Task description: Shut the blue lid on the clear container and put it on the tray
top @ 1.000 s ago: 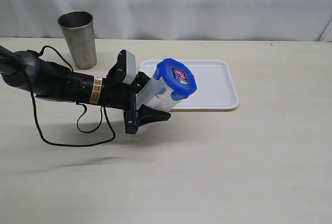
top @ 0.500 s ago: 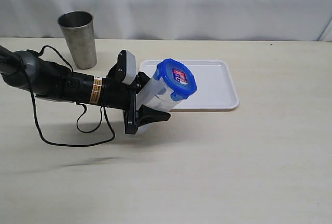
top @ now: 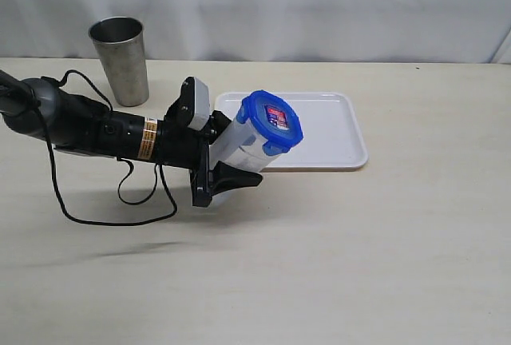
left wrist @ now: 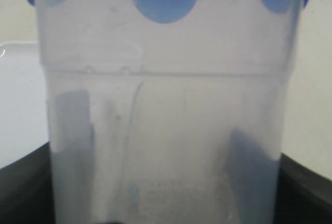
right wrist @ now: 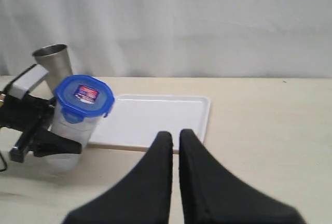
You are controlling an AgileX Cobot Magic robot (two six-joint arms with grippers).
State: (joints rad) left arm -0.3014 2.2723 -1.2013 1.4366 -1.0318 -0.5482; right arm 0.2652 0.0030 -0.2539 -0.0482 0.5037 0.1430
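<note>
My left gripper is shut on the clear container and holds it tilted, top leaning toward the tray. The blue lid sits on the container with its flaps down, over the tray's near-left corner. In the left wrist view the container fills the frame, with dark fingers on both sides and lid flaps along its rim. My right gripper is shut and empty, hanging apart from the container and the tray; it is outside the exterior view.
A grey steel cup stands at the back left, behind the left arm. A black cable loops on the table below that arm. A white curtain backs the table.
</note>
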